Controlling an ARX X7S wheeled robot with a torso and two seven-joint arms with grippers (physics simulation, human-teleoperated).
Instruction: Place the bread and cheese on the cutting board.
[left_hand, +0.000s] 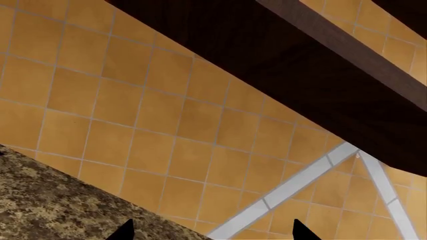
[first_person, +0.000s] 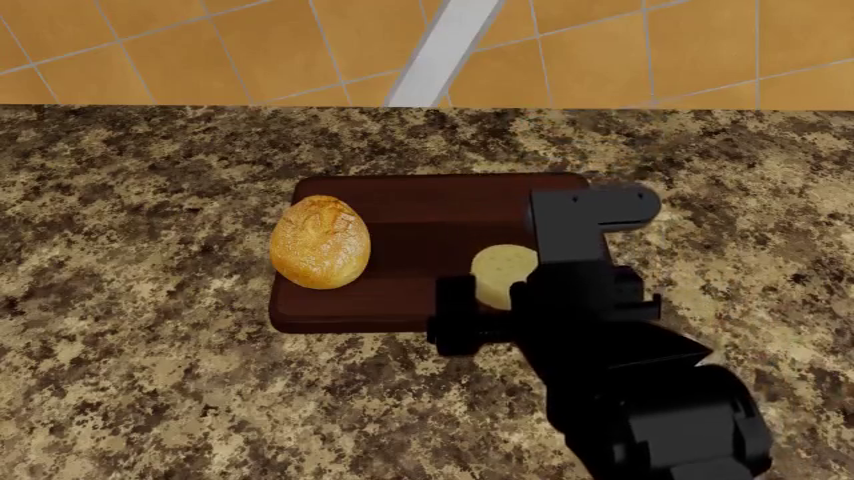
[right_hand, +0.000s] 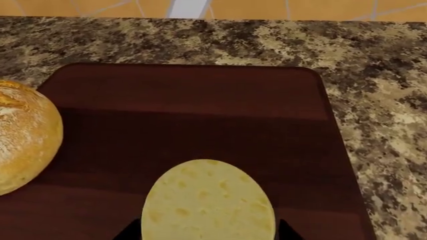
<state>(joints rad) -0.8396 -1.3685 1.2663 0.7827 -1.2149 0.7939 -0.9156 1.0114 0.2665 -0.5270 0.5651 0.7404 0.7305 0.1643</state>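
Observation:
The bread (first_person: 320, 241), a golden-brown roll, lies on the left part of the dark reddish-brown cutting board (first_person: 427, 215). It also shows in the right wrist view (right_hand: 23, 135). The pale yellow cheese (first_person: 501, 270) is over the board's near right part, half hidden by my right arm. In the right wrist view the cheese (right_hand: 208, 200) fills the space between the fingertips of my right gripper (right_hand: 208, 230), which touch its sides, above the board (right_hand: 187, 110). My left gripper (left_hand: 212, 231) is open and empty, away from the board.
The board lies on a speckled brown granite countertop (first_person: 134, 350) against an orange tiled wall (first_person: 200, 50). My right arm (first_person: 601, 340) covers the near right. The left wrist view shows the tiled wall (left_hand: 133, 110), a dark wooden shelf (left_hand: 320, 60) and a counter corner (left_hand: 53, 205).

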